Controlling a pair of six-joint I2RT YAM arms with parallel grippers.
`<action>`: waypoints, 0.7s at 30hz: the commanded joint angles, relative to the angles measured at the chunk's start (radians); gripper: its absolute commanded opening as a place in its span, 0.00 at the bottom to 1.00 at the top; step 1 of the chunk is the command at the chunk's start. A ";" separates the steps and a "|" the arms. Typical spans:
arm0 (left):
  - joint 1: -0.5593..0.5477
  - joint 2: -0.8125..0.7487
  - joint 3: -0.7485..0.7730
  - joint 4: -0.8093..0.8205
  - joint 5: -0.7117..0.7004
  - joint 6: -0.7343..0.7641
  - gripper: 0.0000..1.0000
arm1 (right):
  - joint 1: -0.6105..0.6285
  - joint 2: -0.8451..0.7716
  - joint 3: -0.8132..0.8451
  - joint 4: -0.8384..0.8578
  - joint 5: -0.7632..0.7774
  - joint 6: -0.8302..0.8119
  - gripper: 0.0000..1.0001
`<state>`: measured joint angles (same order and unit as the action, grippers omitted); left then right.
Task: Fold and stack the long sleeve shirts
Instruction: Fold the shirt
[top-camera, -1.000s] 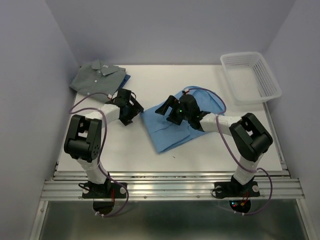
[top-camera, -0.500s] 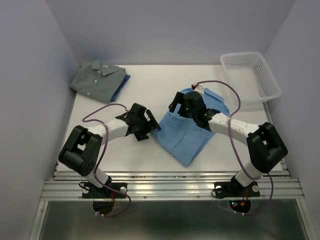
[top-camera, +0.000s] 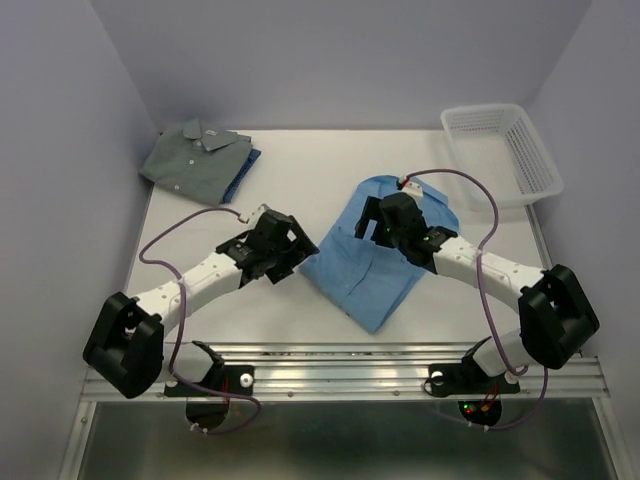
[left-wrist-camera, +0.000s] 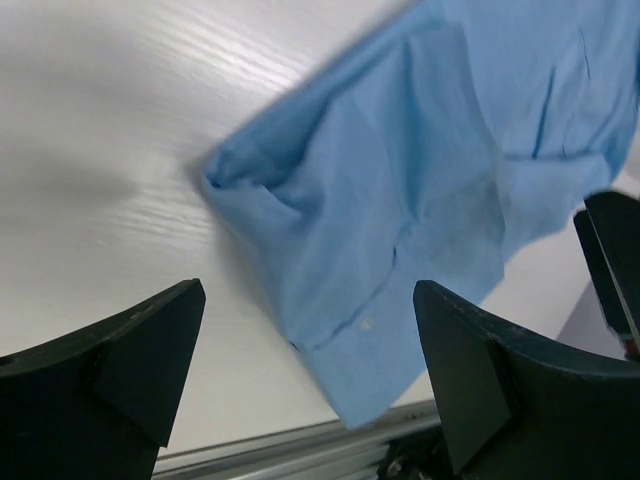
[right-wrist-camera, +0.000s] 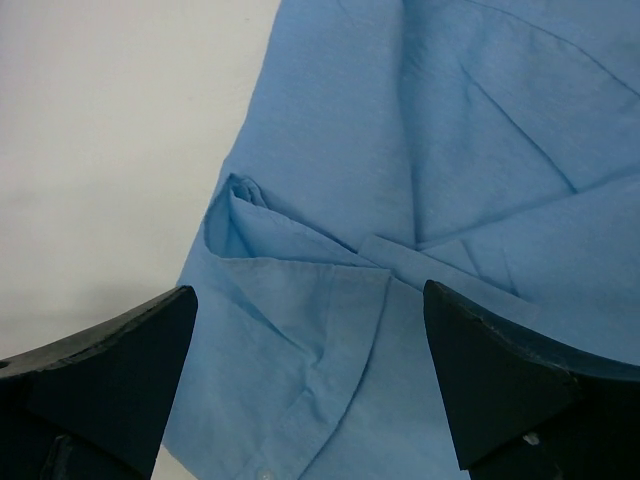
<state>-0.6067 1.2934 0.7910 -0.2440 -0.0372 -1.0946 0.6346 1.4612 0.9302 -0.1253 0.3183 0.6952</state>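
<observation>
Since a sec ago the left arm has swung away from the far-left stack and is now reaching out to the desk's (top-camera: 300, 165) middle. The right arm has stretched further out too, and the sky-blue shirt (top-camera: 372, 270) has slid nearer the front edge.

Top view: the sky-blue shirt is lying diagonal, right of the desk's center, w/ its lowest corner pointing at the front edge. The left gripper (top-camera: 298, 252) is sitting just beside the shirt's left edge, jaws spread, holding nothing. The right gripper (top-camera: 368, 222) is hovering over the shirt's far part, jaws also wide, nothing in them. The grey-green shirt (top-camera: 190, 158) is resting folded in the far-left corner on top of the darker blue shirt (top-camera: 246, 168), which is peeking out on its right side. The white basket (top-camera: 500, 150) is sitting at the far-right corner.

Left wrist view: the left gripper (left-wrist-camera: 307, 300) is gaping wide, empty, looking down at a creased corner of the sky-blue shirt (left-wrist-camera: 430, 180) lying flat on the desk (left-wrist-camera: 100, 120).

Right wrist view: the right gripper (right-wrist-camera: 310, 298) is spread wide over the sky-blue shirt (right-wrist-camera: 450, 150), not touching it afaict. A folded-over flap is showing btw the fingers, w/ bare desk (right-wrist-camera: 100, 100) to the left.
</observation>
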 joint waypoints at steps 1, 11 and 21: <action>-0.181 0.000 -0.044 0.047 -0.010 -0.088 0.99 | -0.029 -0.088 -0.028 -0.086 0.126 0.022 1.00; -0.349 0.237 -0.029 0.206 0.118 -0.100 0.99 | -0.047 -0.242 -0.077 -0.108 0.203 0.015 1.00; -0.324 0.373 0.083 0.168 0.106 -0.045 0.20 | -0.047 -0.229 -0.057 -0.154 0.165 -0.046 1.00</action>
<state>-0.9466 1.6703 0.8448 0.0010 0.1013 -1.1591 0.5900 1.2358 0.8402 -0.2569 0.4747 0.6876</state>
